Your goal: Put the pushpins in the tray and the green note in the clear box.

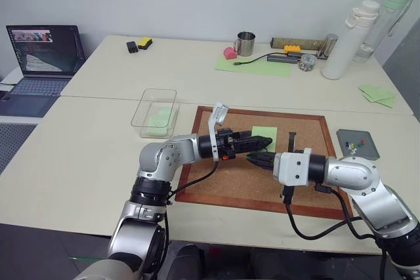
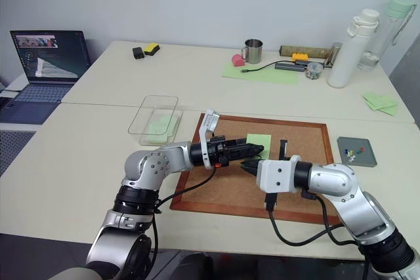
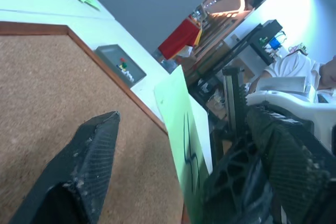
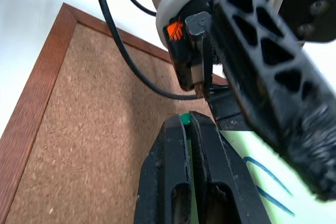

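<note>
The right gripper point(image 1: 260, 158) is pinched shut on the green note point(image 1: 265, 136) over the corkboard point(image 1: 308, 155), pushpins point(image 1: 354, 144) already in the tray point(image 1: 357, 143), clear box point(image 1: 155, 112) waiting; the left wrist view shows the left gripper point(image 3: 178, 169) wide around it.

Light green note point(image 3: 181, 129) with dark squiggle, brown cork board point(image 1: 223, 181), grey tray point(image 1: 357, 143).

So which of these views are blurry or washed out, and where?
Left wrist view: the near black fingers are soft and the wall at the upper right glares white. Right wrist view: the left gripper's finger is blurred. Head views: evenly lit, sharp across the corkboard.
</note>
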You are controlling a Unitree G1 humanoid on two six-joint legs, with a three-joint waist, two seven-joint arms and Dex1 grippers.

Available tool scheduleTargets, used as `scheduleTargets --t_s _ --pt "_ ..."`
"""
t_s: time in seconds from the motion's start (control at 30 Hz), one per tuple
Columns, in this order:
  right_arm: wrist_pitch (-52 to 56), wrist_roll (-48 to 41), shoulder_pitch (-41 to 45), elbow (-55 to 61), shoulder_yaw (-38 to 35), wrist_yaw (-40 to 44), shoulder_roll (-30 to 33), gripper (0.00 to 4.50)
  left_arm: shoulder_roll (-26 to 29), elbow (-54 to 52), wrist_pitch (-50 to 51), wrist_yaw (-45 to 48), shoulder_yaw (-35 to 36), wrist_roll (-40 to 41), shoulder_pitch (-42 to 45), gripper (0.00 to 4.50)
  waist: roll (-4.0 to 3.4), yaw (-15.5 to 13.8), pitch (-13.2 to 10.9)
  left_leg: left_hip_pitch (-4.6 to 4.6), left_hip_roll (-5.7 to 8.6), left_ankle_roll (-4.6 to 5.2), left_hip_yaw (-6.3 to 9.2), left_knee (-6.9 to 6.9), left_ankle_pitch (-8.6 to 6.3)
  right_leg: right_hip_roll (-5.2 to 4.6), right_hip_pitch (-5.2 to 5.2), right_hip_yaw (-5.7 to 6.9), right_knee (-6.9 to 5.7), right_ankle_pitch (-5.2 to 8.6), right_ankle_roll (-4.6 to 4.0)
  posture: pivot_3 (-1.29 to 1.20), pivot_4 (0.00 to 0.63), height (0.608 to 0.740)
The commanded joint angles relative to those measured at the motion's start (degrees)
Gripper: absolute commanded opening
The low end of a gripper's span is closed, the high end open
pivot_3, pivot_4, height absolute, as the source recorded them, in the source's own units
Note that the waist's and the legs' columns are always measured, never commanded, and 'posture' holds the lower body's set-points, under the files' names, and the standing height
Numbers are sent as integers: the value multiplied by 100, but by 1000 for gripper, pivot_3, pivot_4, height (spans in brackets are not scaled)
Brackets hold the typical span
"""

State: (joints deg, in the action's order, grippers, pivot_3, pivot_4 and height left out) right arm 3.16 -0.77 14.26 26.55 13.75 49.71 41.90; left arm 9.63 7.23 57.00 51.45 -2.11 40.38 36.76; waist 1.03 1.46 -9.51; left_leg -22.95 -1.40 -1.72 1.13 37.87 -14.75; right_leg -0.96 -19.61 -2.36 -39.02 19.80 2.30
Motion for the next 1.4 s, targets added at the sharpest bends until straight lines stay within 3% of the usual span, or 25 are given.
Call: scheduleTargets --t_s 0.03,0.63,1.4 --pt "-88 10 121 148 -69 31 -26 0 -3 -162 -93 143 -28 112 54 3076 0 1 0 0 0 0 0 0 0 0 0 0 0 0 0 0 150 740" --pt "-154 -26 164 74 -203 38 1 0 -11 -343 -65 217 -94 159 -50 25 0 2 0 0 0 0 0 0 0 0 0 0 0 0 0 0 150 740" --pt "512 -511 -115 478 -937 -232 -91 0 -103 684 -1312 -98 -251 -824 234 25 0 -9 0 -2 1 1 0 1 -1 -1 0 0 1 0 0 0 150 740"
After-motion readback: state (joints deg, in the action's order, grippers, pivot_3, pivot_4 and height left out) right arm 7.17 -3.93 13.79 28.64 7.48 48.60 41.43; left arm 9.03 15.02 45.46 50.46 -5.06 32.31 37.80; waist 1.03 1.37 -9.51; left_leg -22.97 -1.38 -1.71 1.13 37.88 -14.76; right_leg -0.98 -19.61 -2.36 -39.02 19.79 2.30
